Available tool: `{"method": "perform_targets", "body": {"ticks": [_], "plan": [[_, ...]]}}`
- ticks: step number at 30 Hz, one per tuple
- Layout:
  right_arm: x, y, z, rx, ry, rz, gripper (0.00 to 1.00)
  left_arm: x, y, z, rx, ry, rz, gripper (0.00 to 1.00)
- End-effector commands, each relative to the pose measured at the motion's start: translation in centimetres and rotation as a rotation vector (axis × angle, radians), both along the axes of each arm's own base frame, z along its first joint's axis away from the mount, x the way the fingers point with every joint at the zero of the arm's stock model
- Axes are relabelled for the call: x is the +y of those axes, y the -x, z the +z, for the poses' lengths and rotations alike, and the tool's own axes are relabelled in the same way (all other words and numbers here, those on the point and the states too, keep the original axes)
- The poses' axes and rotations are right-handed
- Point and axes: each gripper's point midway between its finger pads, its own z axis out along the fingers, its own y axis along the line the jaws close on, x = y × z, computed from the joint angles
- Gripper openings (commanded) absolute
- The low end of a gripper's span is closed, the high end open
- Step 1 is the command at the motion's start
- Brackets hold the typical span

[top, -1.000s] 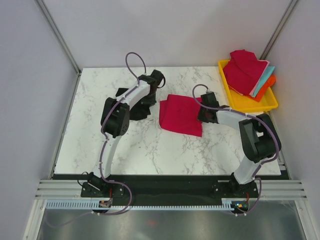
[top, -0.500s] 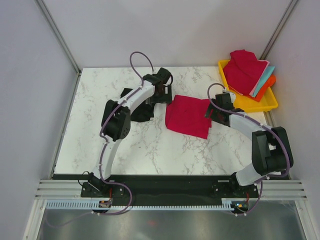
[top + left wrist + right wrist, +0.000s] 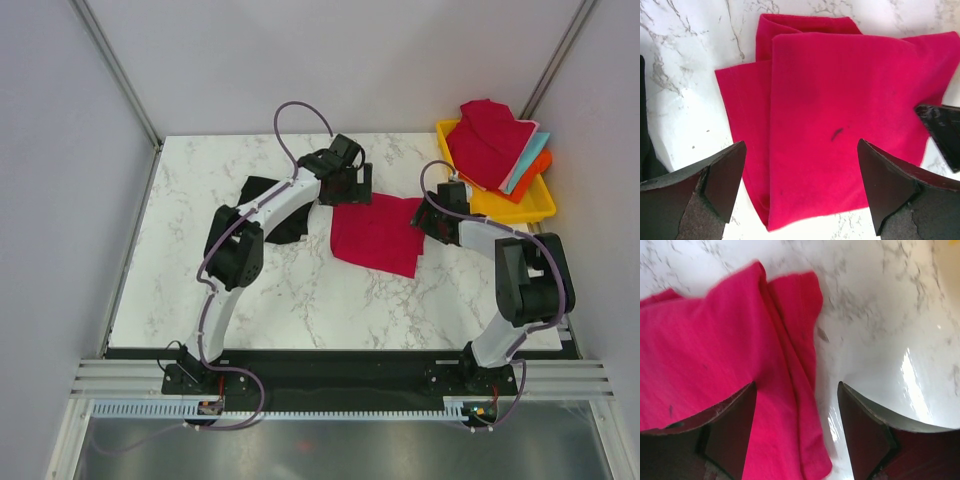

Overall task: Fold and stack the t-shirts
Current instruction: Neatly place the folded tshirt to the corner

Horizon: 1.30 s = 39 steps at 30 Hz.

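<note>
The folded red shirt lay at frame centre; the left gripper and right gripper both stood open, empty.

White-linked left arm and right arm, black joints, looping purple cables, matte black fingers.

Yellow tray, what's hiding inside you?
The yellow tray holds a crimson shirt on top, with a teal shirt and an orange shirt peeking out beneath. Anything lying deeper is covered.
</note>
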Motion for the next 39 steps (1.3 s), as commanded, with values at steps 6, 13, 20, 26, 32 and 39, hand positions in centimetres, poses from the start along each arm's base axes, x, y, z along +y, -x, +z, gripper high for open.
{"method": "perform_targets", "body": {"ticks": [6, 13, 20, 26, 32, 39], "plan": [[0.1, -3.3, -0.5, -0.036, -0.046, -0.014, 0.72, 0.4, -1.2, -4.6, 0.030, -0.026, -0.046, 1.00], [0.2, -3.9, -1.3, -0.014, -0.048, -0.017, 0.69, 1.2, -3.0, -7.3, 0.089, 0.051, -0.029, 0.99], [0.5, -3.9, -2.1, -0.001, -0.056, -0.009, 0.68, 1.2, -3.7, -8.7, 0.125, 0.089, -0.008, 0.98], [-0.2, -4.0, -1.4, -0.012, -0.023, -0.037, 0.69, 2.0, -4.2, -7.8, 0.088, 0.088, 0.016, 0.99], [-0.2, -3.7, -1.6, 0.008, -0.024, -0.035, 0.67, 1.0, -4.4, -9.1, 0.111, 0.118, -0.016, 0.91], [0.0, -3.7, -1.7, 0.013, -0.028, -0.031, 0.64, 0.5, -3.8, -9.8, 0.140, 0.127, -0.018, 0.80]]}}
